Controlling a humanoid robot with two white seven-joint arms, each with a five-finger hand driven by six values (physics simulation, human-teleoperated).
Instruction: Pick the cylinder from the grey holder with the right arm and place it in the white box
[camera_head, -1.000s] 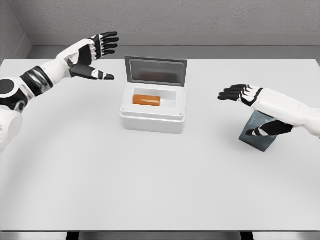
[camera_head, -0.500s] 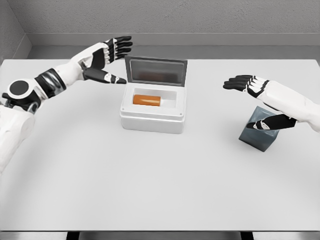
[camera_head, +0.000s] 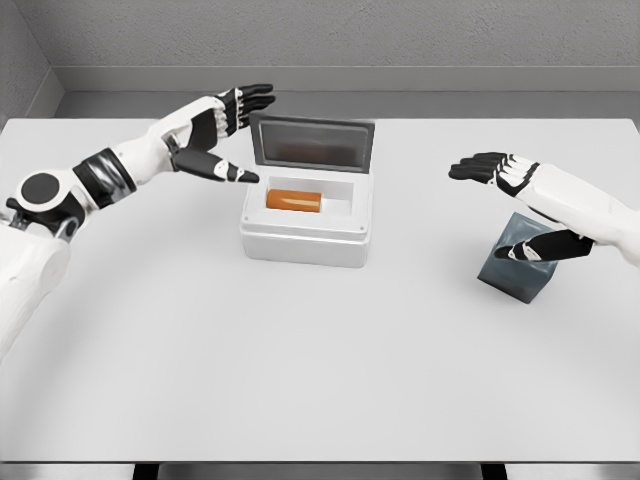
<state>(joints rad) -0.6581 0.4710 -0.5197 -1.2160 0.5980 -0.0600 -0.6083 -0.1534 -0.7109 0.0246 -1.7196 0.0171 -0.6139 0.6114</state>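
The orange cylinder (camera_head: 294, 200) lies on its side inside the white box (camera_head: 305, 240), toward the left and back of the hollow, its long axis running left to right. The box is a squat, thick-walled white case near the middle of the surface, its grey lid (camera_head: 311, 143) standing open and upright at the back edge. The grey holder (camera_head: 515, 273) is a small dark block, tilted, well apart to the right of the box.

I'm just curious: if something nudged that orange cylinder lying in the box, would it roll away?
Probably only a little: the orange cylinder lies on its side, so it could roll, but the white box walls surround it. It looks rigid and smooth, perhaps slippery.
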